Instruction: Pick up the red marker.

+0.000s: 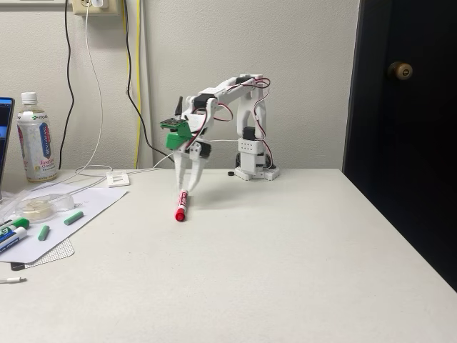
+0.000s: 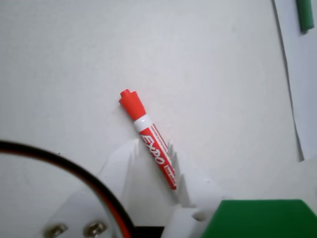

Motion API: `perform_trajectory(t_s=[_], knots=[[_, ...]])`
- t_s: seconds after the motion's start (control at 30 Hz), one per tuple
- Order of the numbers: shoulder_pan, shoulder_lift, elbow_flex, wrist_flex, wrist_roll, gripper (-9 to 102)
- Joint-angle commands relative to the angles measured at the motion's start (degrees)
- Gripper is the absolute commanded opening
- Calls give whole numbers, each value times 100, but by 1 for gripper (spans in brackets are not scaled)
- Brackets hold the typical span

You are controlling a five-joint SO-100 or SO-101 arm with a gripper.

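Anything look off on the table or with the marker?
Nothing stands out. The red marker lies intact and capped on the table, its rear end between the open fingers of the gripper. The clutter at the left edge in the fixed view isn't spilled.

A pale table (image 1: 285,264) carries the red marker (image 1: 181,206) near its middle, the arm's base (image 1: 255,171) at the back, and, on the left in the fixed view, a bottle (image 1: 36,137), white paper (image 1: 64,214) with green chalk pieces (image 1: 73,218), and a small white box (image 1: 118,179).
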Motion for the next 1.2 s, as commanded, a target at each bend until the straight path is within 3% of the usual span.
perform_trajectory(t_s=[0.0,0.4,1.17], knots=[[123,-141,-466,-53,-536,14],[387,-686,-554,-26,-1688,24],[334,-1521,-492,-193,-1793,26]])
